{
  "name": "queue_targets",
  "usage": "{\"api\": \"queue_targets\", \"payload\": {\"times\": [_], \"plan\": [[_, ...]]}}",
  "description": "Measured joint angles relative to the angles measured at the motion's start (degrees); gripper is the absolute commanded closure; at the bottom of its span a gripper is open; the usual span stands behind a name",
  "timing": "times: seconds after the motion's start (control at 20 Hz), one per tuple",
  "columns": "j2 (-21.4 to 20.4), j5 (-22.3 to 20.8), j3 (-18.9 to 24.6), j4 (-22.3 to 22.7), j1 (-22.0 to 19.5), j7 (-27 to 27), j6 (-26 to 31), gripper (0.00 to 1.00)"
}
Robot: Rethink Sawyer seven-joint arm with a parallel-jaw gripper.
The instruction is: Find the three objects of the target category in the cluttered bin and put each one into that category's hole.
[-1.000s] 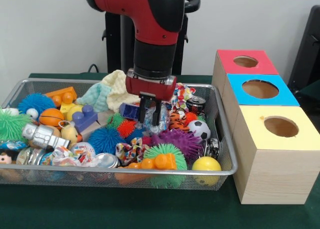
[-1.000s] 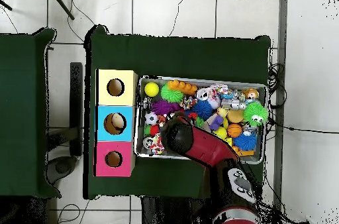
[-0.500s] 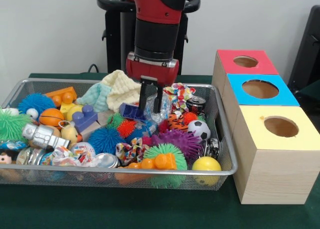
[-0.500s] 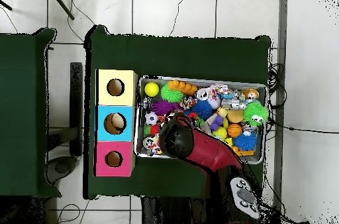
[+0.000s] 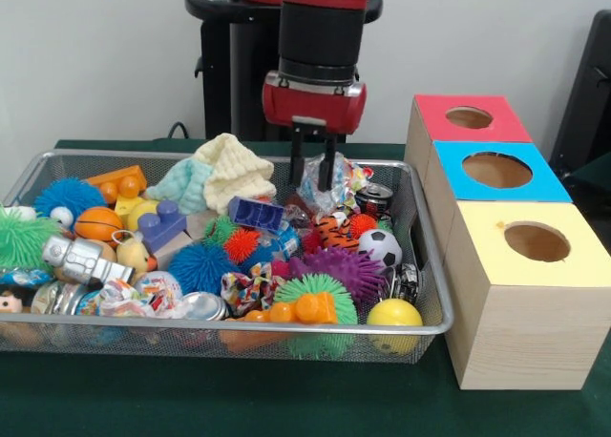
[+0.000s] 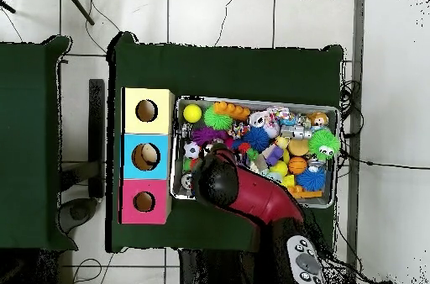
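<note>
A round black sleeve is seen on the arm (image 5: 322, 22), with red shell above it, a chunky red block with a thin silver band below it, and two thin black fingers (image 5: 297, 162) on the gripper (image 5: 312, 175), while a black pedestal (image 5: 224, 65) is seen behind.

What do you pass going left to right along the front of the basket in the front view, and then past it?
Green spiky ball → silver robot toy → orange block → yellow ball → the basket ends → yellow-topped box.
</note>
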Motion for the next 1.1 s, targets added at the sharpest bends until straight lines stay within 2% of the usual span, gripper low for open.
{"api": "queue_targets", "payload": {"times": [0.35,0.65,0.95,1.1], "plan": [[-4.33,-0.01,-0.06,0.91,4.42,0.00,4.03,1.00],[-7.48,0.08,-0.80,1.78,9.13,0.00,5.14,1.00],[-8.89,1.08,-1.67,2.01,13.18,0.00,5.13,1.00],[-8.82,1.81,-1.68,2.21,13.84,0.00,5.13,1.00]]}}
